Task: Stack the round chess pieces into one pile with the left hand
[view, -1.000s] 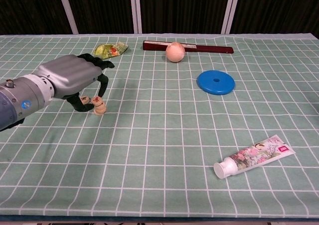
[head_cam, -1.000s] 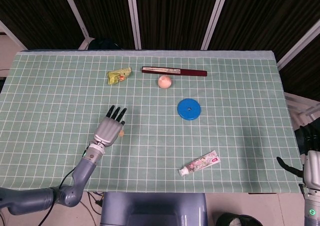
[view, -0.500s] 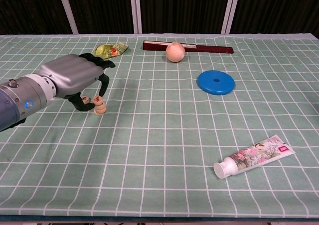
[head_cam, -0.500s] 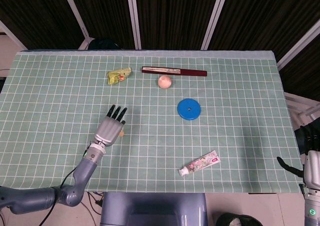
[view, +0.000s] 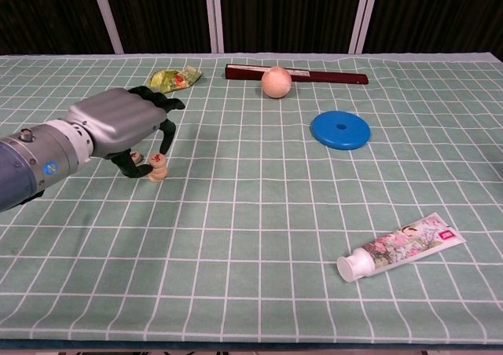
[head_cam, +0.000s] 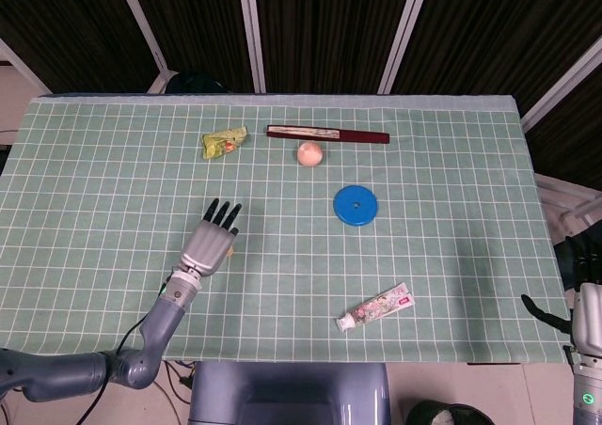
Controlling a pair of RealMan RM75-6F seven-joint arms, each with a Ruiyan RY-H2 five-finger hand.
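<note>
Two or so pieces (view: 157,167) sit stacked under the left hand (view: 122,123), whose curled fingers (view: 167,135) pinch the top one, seemingly to seat it squarely; the right hand (head_cam: 588,317) idles off-table, grip unclear.

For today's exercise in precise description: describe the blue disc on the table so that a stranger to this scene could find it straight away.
Start at the green checked table and find the long dark red box near its far edge, with a peach ball resting against it. Nearer the robot and to the right of that ball lies the blue disc, apart from both. It is the only blue thing, flat and round with a small hole in its middle.
</note>
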